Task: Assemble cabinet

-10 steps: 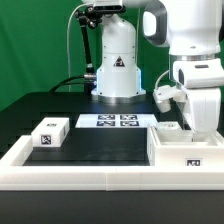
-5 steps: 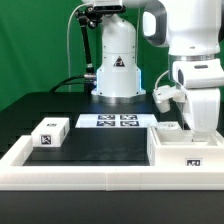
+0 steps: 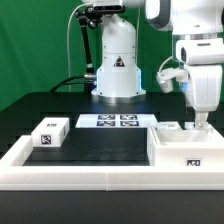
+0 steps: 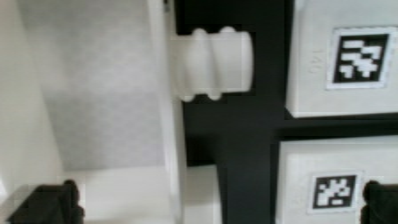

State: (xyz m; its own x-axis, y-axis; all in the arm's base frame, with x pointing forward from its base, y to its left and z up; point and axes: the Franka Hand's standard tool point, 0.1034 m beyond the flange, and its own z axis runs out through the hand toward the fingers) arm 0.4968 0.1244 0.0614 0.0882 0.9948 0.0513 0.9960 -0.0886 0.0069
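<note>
In the exterior view, your gripper (image 3: 200, 121) hung just above the cabinet (image 3: 186, 148), which sat at that view's right on the black table (image 3: 100, 145). In the wrist view, its fingers (image 4: 50, 186) were spread and empty, the cabinet's wall (image 4: 98, 110) running lengthwise below them; room beside it looked tight

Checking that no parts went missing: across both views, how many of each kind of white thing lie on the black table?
Large white hollow boxy cabinet: 1
Small flat white tagged blocks: 3
Thin flat white marker board: 1
White border frame: 1
Total: 6
</note>
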